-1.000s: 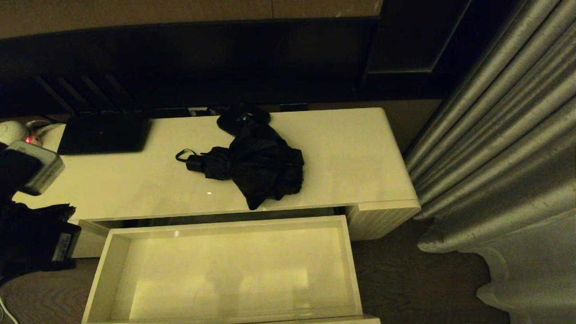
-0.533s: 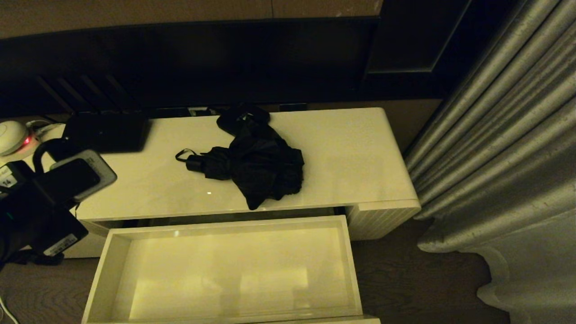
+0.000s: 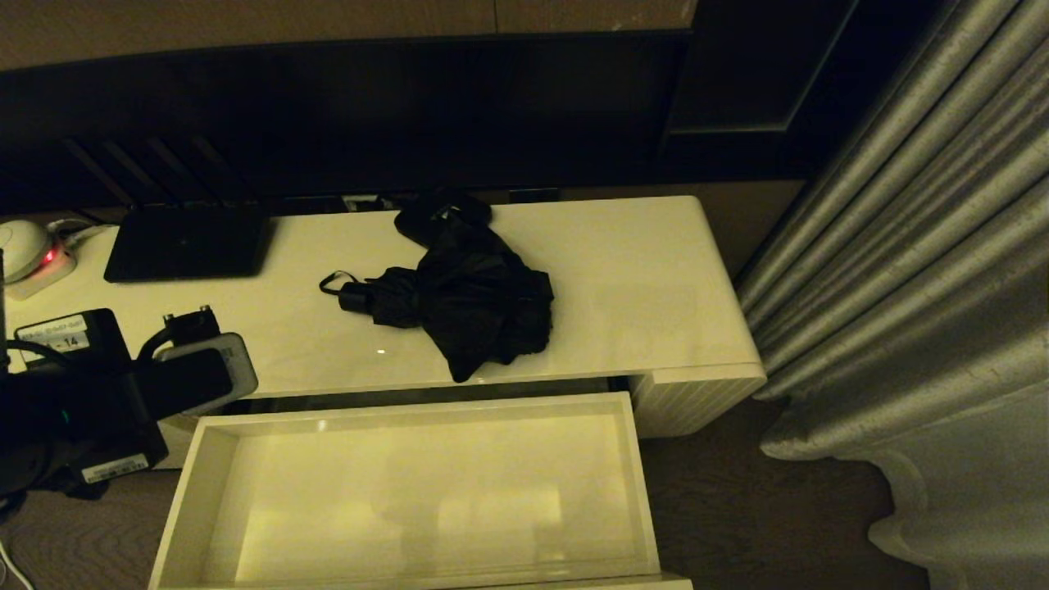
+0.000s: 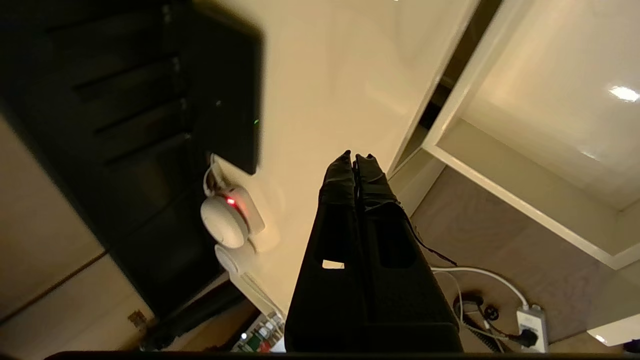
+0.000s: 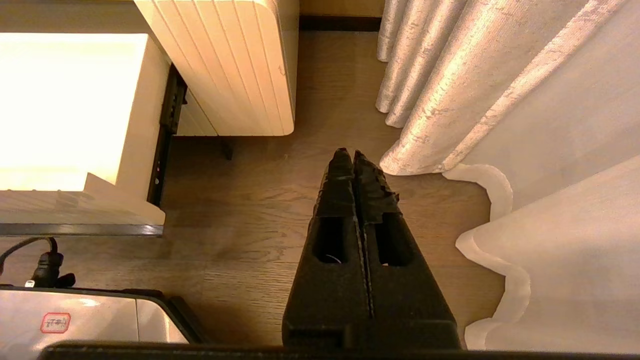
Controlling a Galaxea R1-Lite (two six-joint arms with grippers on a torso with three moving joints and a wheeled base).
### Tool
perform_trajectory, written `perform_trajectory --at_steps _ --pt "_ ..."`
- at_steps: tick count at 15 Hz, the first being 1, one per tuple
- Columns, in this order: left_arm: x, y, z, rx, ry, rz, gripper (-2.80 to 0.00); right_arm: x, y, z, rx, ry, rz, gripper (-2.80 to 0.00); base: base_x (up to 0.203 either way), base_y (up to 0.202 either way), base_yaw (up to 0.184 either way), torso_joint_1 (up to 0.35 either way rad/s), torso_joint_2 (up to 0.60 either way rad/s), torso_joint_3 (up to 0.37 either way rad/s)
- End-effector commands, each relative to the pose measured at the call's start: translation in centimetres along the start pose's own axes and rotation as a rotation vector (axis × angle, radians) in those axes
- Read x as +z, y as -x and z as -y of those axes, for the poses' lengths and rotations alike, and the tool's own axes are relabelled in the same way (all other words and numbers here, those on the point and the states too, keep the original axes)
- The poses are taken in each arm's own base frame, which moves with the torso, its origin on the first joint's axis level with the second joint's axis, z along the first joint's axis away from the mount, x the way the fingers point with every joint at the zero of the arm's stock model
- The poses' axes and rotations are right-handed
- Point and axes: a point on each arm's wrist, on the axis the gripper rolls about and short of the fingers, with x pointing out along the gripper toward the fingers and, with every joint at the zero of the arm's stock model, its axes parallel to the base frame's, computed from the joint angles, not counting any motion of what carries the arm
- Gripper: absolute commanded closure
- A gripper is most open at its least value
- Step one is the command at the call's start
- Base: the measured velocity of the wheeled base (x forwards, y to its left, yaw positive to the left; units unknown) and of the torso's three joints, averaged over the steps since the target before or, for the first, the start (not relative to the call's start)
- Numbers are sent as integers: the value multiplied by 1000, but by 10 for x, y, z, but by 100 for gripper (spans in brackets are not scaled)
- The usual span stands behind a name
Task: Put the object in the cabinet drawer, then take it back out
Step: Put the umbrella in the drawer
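Note:
The black folding umbrella lies bunched on the cream cabinet top, its short handle and strap loop pointing left. In front of it the cabinet drawer stands pulled out, its pale interior bare. My left arm reaches in at the cabinet's front left corner, well left of the umbrella. In the left wrist view the left gripper is shut on nothing, beside the drawer's rim. The right gripper hangs shut and empty over the wooden floor, right of the drawer; the head view does not show it.
A flat black device and a white round device with a red light sit at the cabinet's left end. A grey curtain hangs at the right. Cables and a power strip lie on the floor.
My left arm has swung rightward and toward the cabinet's front left corner. The umbrella and the drawer have not moved.

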Motion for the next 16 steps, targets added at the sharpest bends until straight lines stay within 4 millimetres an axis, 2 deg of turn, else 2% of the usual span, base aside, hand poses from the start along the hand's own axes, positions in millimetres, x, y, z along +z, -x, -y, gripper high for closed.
perform_trajectory --at_steps 1,4,6,7,9,12,16 --pt "13 -2 7 -29 -31 59 0 0 0 0 1 0 0 0 0 0 0 0 0 0" --pt "38 -16 8 1 15 140 0 0 0 0 1 0 0 0 0 0 0 0 0 0" --pt "44 -22 5 30 38 161 0 0 0 0 1 0 0 0 0 0 0 0 0 0" --pt "48 -30 7 29 39 166 0 0 0 0 1 0 0 0 0 0 0 0 0 0" --pt "70 -54 17 13 76 206 0 0 0 0 1 0 0 0 0 0 0 0 0 0" --pt "87 -57 5 53 148 268 0 0 0 0 1 0 0 0 0 0 0 0 0 0" --pt "101 -48 0 -66 218 316 0 0 0 0 1 0 0 0 0 0 0 0 0 0"
